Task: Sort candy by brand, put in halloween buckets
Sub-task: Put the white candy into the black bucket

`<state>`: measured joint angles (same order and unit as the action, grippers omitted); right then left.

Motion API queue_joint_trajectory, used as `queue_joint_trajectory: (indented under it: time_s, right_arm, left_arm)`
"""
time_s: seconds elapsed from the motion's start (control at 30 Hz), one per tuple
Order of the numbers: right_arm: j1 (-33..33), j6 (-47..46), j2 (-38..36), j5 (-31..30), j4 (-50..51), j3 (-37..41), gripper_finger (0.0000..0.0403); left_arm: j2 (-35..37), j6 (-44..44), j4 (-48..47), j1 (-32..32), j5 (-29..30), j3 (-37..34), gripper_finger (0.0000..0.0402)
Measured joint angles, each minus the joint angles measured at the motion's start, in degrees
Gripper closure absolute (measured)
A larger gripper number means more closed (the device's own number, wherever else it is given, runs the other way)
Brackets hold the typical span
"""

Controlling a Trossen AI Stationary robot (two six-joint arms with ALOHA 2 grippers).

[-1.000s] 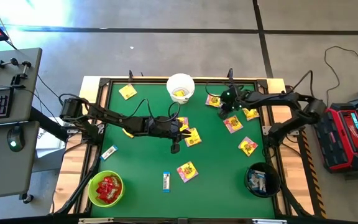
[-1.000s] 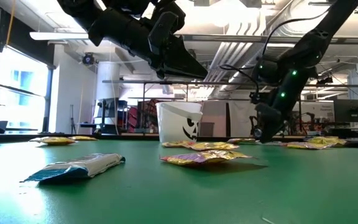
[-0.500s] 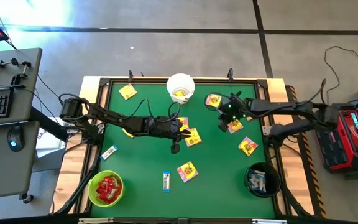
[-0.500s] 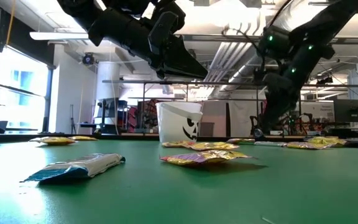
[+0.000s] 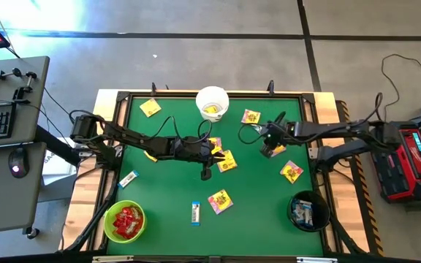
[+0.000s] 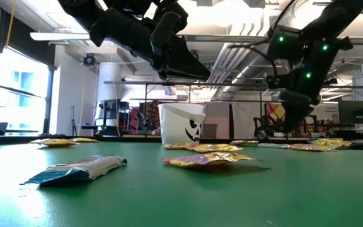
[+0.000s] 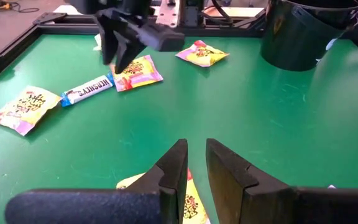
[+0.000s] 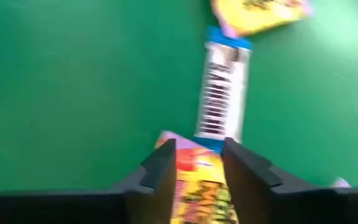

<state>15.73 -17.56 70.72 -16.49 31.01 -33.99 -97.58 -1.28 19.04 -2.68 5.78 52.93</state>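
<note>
**Right arm crosses the mat with empty, opening fingers**

Over the right-centre of the green table [image 5: 167, 197], the right gripper [image 5: 272, 143] hung empty, a yellow-and-pink candy packet [image 8: 199, 180] on the mat below its parted fingers. A narrow white-and-blue bar [image 8: 222, 93] lay on the mat ahead of it.

- Change: a second earlier this gripper was nearer the back edge, by the yellow packets at the right; it had since swung toward the middle. The yellow packets seen there before still lay on the mat.
- Meaning, as a guess: a pick coming up, perhaps for the white plastic pail [image 5: 213, 102], which already held yellow.
- Left gripper [image 5: 205, 174]: unmoved at centre, fingers nearly together, empty, above a yellow packet [image 7: 188, 202].
- Lime green pail [image 5: 124, 220] held reds; black pail [image 5: 309, 210] held bars.
</note>
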Motion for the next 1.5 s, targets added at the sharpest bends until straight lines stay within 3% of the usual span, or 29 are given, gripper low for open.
queue_joint_trajectory:
  time_s: [0.13,0.23,0.6,0.73,0.93,1.03,1.5]
  right_arm:
    - [3.1,-0.2,1.3,-1.3,0.2,0.0,0.0235]
    - [6.7,1.3,2.9,0.7,-0.9,0.0,0.0213]
    - [14.2,6.0,10.4,11.0,-5.7,-0.2,0.0211]
    - [14.3,6.1,10.4,11.2,-5.8,-0.2,0.0248]
    - [14.3,7.5,10.4,12.2,-6.0,-0.2,0.0355]
    - [14.3,7.5,10.3,11.1,-5.9,-0.2,0.0390]
    - [11.8,7.3,6.5,13.7,-4.8,0.1,0.0402]
  left_arm:
    - [0.0,0.0,0.0,0.0,0.0,0.0,0.0353]
    - [0.0,0.0,-0.4,0.0,0.0,0.0,0.0353]
    - [0.0,-0.1,-1.8,0.0,0.0,0.0,0.0353]
    - [0.0,-0.1,-1.8,0.0,0.0,0.0,0.0353]
    - [0.0,-0.1,-1.7,0.0,0.0,0.0,0.0353]
    - [0.0,0.0,-1.7,0.0,0.0,0.0,0.0353]
    - [0.0,0.0,-2.2,0.0,0.0,0.0,0.0353]
